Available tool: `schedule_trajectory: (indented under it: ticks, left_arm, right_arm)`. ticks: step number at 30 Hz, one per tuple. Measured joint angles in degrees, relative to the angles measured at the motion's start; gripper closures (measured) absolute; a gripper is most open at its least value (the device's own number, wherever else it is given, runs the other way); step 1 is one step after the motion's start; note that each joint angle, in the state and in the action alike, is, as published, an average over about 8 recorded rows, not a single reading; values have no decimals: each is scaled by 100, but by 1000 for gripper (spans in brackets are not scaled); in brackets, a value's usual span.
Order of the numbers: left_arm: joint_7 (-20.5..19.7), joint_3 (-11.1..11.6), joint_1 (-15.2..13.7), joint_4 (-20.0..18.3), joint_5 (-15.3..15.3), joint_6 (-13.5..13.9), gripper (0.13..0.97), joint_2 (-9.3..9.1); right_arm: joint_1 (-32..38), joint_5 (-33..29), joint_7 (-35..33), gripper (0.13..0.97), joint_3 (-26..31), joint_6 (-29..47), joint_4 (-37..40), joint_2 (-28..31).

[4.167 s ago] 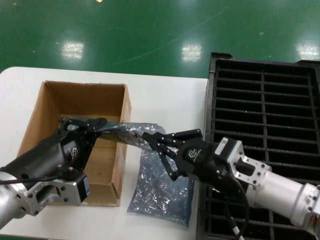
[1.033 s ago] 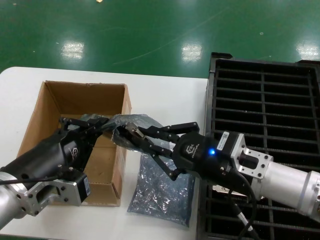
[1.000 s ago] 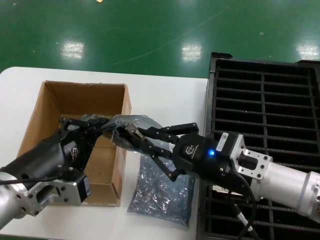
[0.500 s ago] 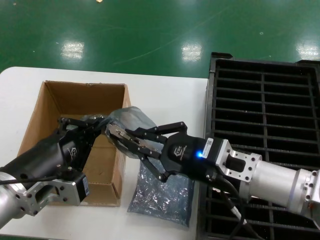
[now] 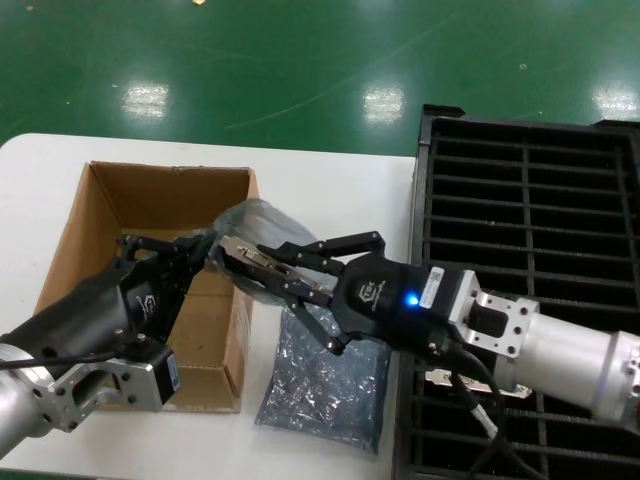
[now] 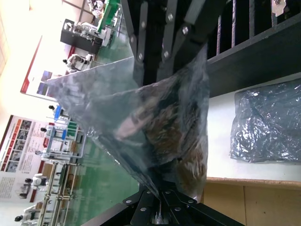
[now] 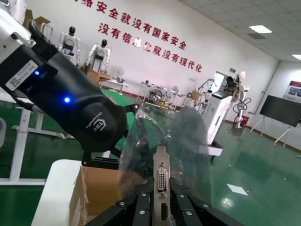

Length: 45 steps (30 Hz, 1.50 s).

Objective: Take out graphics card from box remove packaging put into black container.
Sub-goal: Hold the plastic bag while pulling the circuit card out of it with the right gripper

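Black right claw [image 5: 262,268] with blue light and silver wrist; black left claw [image 5: 196,252], silver bracket.

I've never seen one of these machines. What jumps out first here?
Two black robot claws meet over the edge of the box, tugging at a crinkly bagged graphics card: the left gripper pinches the packaging, the right gripper grasps the card's metal end. A second, empty bag lies on the white table, beside the black container.
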<state>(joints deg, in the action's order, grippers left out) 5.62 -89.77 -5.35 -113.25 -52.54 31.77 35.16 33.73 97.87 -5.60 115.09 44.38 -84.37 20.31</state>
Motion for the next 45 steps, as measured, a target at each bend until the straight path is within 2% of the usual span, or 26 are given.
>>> schedule_trajectory:
  ticks: [17,24,31,40,45]
  left_arm:
    - [0,0,0,0,0,0,958,0]
    - [0,0,0,0,0,0,958,0]
    - [0,0,0,0,0,0,958,0]
    - [0,0,0,0,0,0,958,0]
    - [0,1,0,0,0,0,958,0]
  right_arm:
    - [-508,526,-75,907,-492,130,-633,495]
    - [-730,873,-146,907,-801,400,-955,879]
    - [-1073,1350,3,907,-1352,671,-1314,1487]
    - [-1663,2039,243,907,-2331,1042,-1594,2347]
    - [-1839,2200,319,907,-2692,1246,-1618,2805]
